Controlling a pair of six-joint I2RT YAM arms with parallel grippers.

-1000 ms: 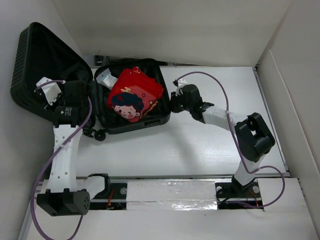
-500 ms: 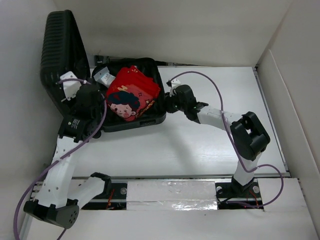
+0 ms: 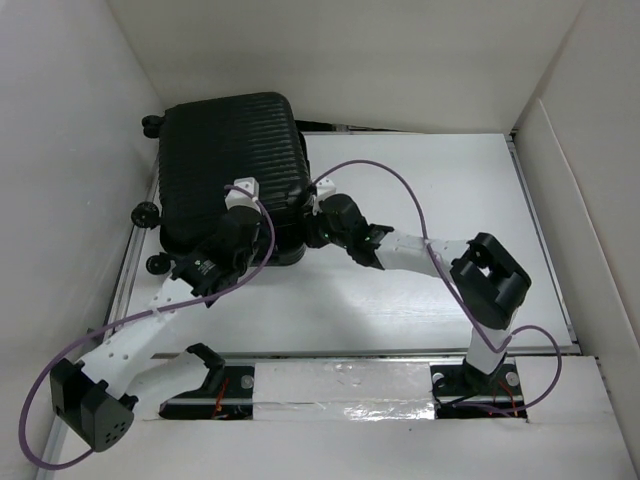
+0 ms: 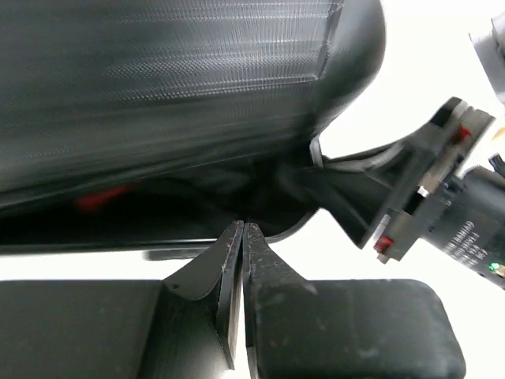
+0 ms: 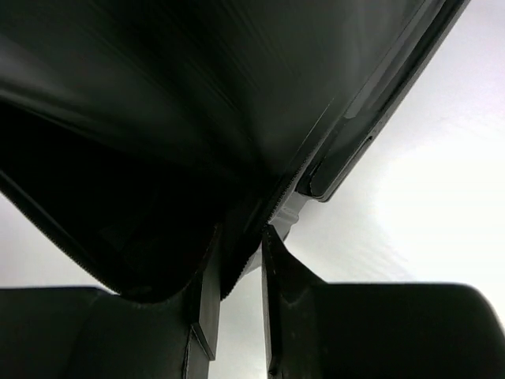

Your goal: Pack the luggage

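On the white counter (image 3: 420,300), our black ribbed hard-shell luggage (image 3: 225,150) has swung closed, nearly packed; left gripper (image 4: 242,229) pressed together, right gripper (image 5: 239,233) slightly parted.

White surface (image 3: 400,310); white panels (image 3: 60,150) on left, far and right sides; crinkled silver tape strip (image 3: 340,411) along near edge.

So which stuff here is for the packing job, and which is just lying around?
For the job:
- the luggage, lid down, a red item glimpsed through the gap
- left gripper, shut by its near edge
- right gripper, at its rim

Just there:
- purple cables
- white table
- silver tape strip
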